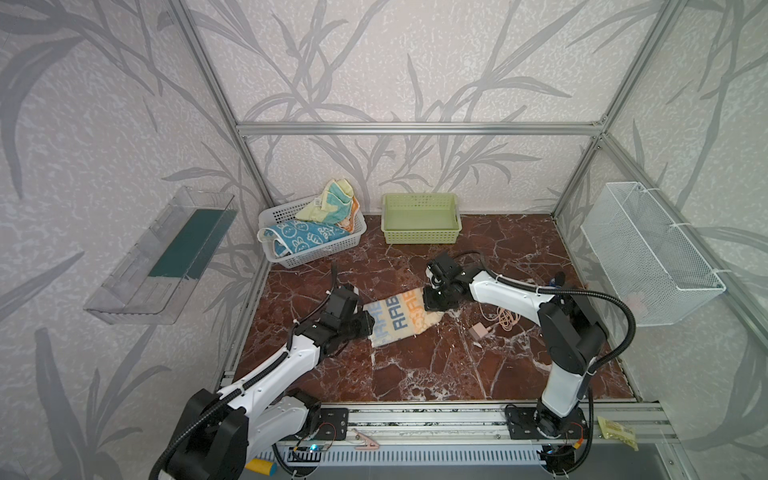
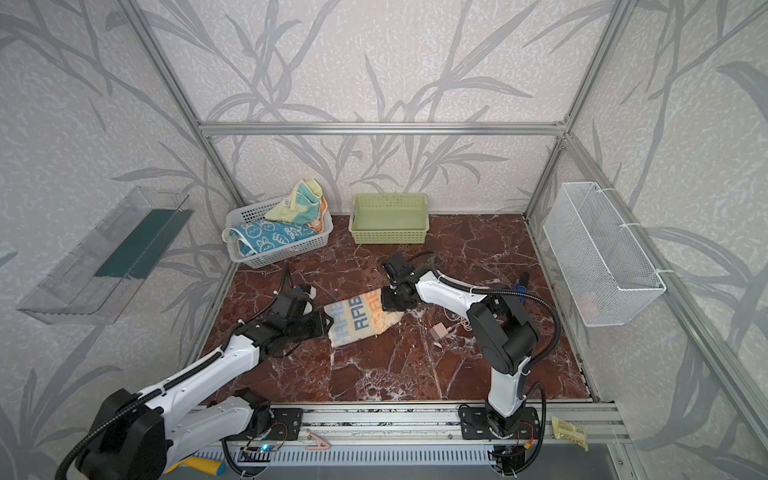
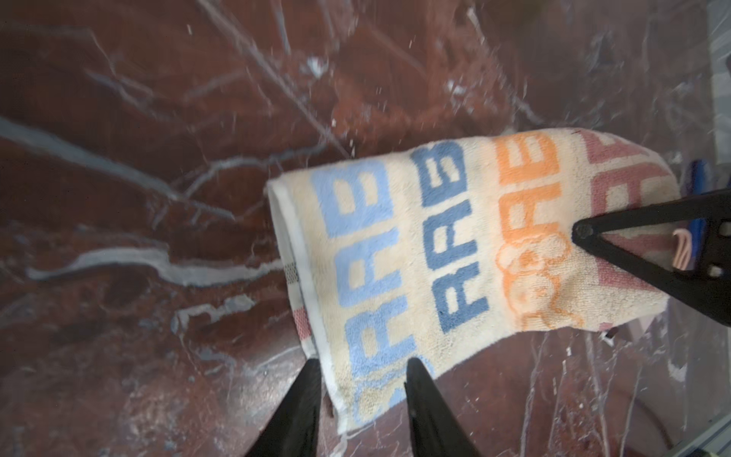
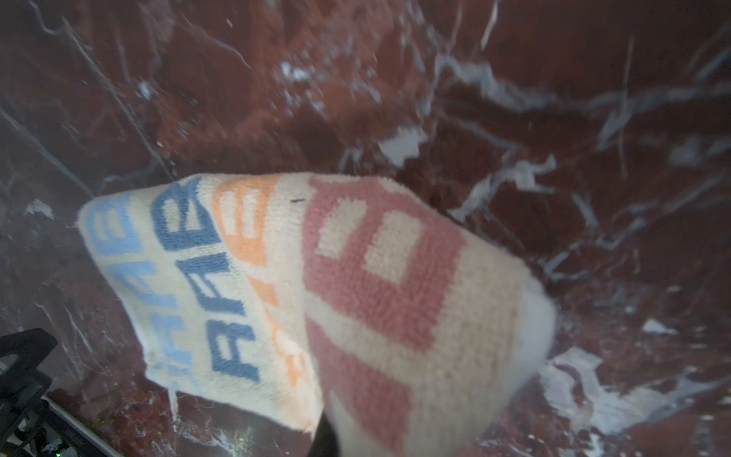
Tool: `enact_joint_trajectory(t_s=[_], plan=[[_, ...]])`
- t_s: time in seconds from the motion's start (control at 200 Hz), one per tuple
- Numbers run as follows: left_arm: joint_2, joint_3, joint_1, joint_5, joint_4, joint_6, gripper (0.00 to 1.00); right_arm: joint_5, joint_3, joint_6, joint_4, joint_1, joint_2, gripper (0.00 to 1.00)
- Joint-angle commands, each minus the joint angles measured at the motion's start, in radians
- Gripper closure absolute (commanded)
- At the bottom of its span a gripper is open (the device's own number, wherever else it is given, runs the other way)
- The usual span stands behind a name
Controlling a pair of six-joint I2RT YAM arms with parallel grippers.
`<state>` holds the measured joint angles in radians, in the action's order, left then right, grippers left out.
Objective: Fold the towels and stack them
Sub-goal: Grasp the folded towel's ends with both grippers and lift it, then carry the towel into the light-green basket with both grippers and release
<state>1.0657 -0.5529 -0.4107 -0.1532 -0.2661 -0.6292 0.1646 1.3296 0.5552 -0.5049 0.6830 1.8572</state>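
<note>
Place: robot test cell, a lab rig.
Frame: aluminium bars box in leaf-print wallpaper panels, beyond the right claw.
Mounts: arm bases bolted to a slotted rail, nearer than that claw.

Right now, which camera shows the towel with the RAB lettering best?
The left wrist view: the RAB-lettered towel lies there nearly whole and sharp. The right wrist view shows it close but blurred, one end cut off. Both top views show it small.
</note>
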Motion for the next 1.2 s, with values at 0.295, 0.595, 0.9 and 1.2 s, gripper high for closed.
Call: enact_joint_trajectory(t_s=[0.295,0.595,0.9,1.2], plan=[[0.214,-0.304,0.159,0.003,0.087,0.089,0.62,-0.105,0.61,-0.383,-0.297,0.01,0.275,1.0],[0.428,-0.433,0.179,-0.02,0.209,0.09,0.62,-0.096,1.204,-0.477,-0.423,-0.047,0.563,1.0],[0.682,-0.656,0.181,-0.063,0.325,0.09,0.62,0.005,1.395,-0.382,-0.186,-0.183,0.654,1.0],[0.813,-0.784,0.171,-0.107,0.329,0.065,0.63,0.118,1.418,-0.173,-0.035,-0.358,0.847,1.0]])
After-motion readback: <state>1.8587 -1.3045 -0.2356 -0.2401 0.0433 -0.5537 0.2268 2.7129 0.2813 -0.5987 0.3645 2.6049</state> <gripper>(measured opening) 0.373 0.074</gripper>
